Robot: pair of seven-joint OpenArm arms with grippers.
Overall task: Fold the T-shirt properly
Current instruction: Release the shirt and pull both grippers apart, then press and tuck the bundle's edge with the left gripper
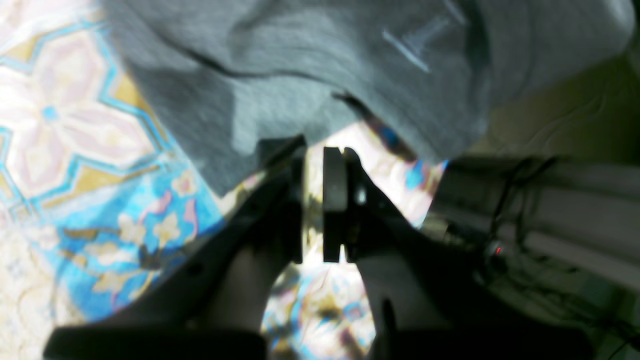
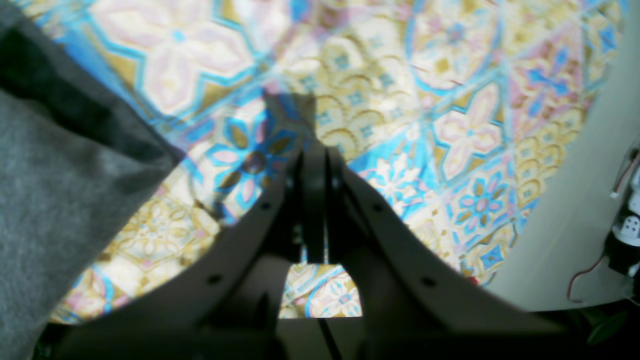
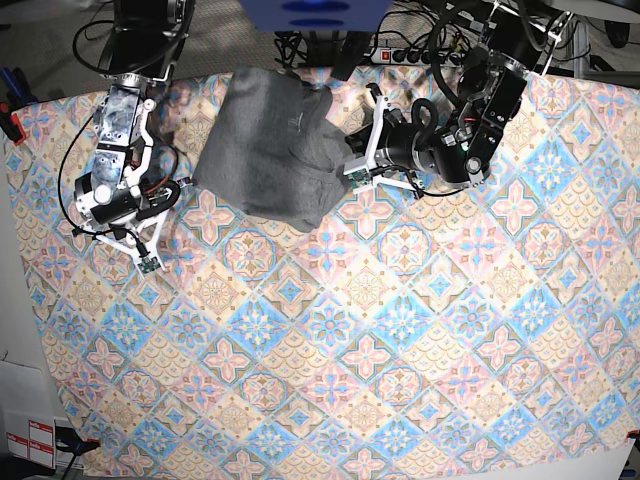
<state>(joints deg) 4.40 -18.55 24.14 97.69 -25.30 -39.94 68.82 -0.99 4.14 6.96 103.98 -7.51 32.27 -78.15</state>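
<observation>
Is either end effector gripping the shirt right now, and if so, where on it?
Neither. The left end effector is slightly open beside the T-shirt edge, no cloth between its fingers. The right end effector is shut on nothing, over the tablecloth.

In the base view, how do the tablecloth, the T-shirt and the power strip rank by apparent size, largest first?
1. Tablecloth, which fills most of the view.
2. T-shirt, a grey heap near the far edge.
3. Power strip, smallest; partly hidden by cables and lying farther back, so its true size is unsure.

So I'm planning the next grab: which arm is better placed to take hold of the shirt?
Left. Its pincer sits right at the shirt's edge; the right pincer points at bare tablecloth.
</observation>
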